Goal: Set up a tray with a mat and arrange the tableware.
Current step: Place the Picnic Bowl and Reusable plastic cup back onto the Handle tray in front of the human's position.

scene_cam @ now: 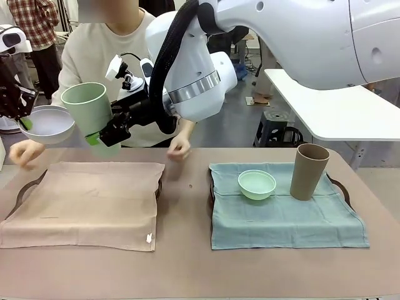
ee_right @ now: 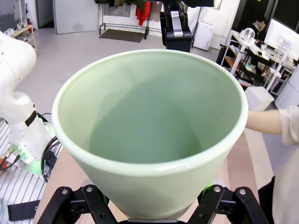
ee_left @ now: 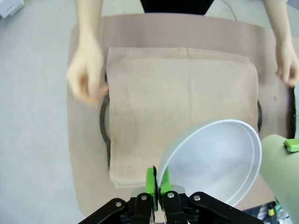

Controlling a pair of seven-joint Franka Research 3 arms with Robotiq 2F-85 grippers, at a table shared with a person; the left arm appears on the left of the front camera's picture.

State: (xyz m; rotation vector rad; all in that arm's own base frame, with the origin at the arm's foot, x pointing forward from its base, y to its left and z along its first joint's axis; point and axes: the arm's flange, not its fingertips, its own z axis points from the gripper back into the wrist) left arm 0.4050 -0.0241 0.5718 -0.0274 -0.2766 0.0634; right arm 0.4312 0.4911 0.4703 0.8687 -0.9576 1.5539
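Pinching the rim of the white bowl (ee_left: pixel 215 158), the left gripper (ee_left: pixel 155 183) has its green pads pressed together on the thin wall, and its wrist view looks straight down on the beige mat (ee_left: pixel 182 107) with the dark tray (ee_left: pixel 103 116) rim peeking out beneath. From the front, that bowl hangs above the table's (scene_cam: pixel 187 269) far left corner. The right gripper (scene_cam: pixel 103 134) clasps the pale green cup (scene_cam: pixel 90 109) low on its wall, jaws spread wide around it; its own view looks into the cup's hollow. The beige mat lies bare. On the teal mat (scene_cam: pixel 287 219) by the right edge, the mint green bowl (scene_cam: pixel 257 184) and brown cup (scene_cam: pixel 309 170) stand apart near its far edge. A person's hand (scene_cam: pixel 26 153) hovers at the far left corner, another hand (scene_cam: pixel 179 148) at the far edge.
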